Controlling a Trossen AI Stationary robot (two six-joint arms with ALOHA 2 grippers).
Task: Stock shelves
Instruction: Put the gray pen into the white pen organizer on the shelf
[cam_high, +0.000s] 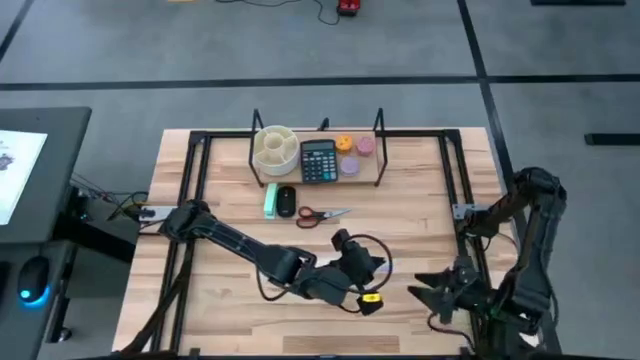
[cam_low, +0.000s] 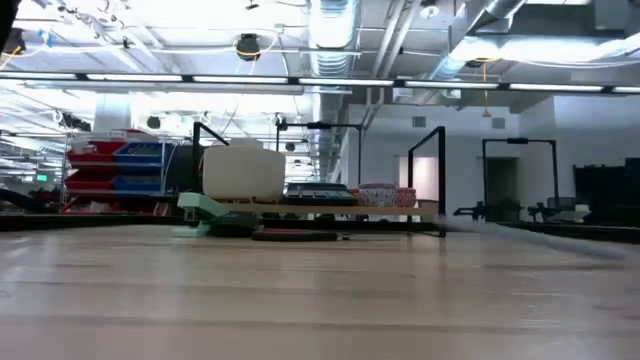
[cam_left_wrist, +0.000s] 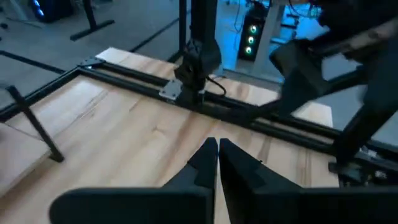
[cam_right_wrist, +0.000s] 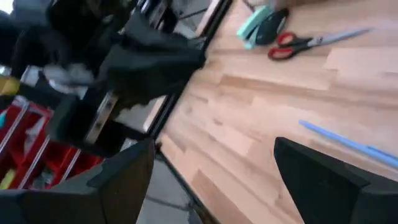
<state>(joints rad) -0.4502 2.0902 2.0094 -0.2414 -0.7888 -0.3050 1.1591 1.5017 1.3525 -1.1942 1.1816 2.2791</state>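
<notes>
The shelves (cam_high: 372, 172) stand at the table's far middle, a pale plank between thin black uprights. On the plank rest a cream round organizer (cam_high: 274, 147), a calculator (cam_high: 318, 161) and a few small coloured tubs (cam_high: 352, 152). The shelves (cam_low: 400, 212) also show in the low view. In front of them a green stapler (cam_high: 269, 201), a black mouse (cam_high: 287, 200) and red-handled scissors (cam_high: 322, 214) lie on the table. My left gripper (cam_left_wrist: 217, 151) is shut and holds nothing; it hovers at the near middle (cam_high: 381, 265). My right gripper (cam_right_wrist: 214, 165) stands wide open at the near right (cam_high: 416, 287).
Black frame rails (cam_high: 470, 215) run along the tabletop's sides and far edge. A thin blue strip (cam_right_wrist: 348, 143) lies on the wood near my right gripper. A yellow tag (cam_high: 371, 298) shows under the left arm. Bare wood lies between the scissors and both grippers.
</notes>
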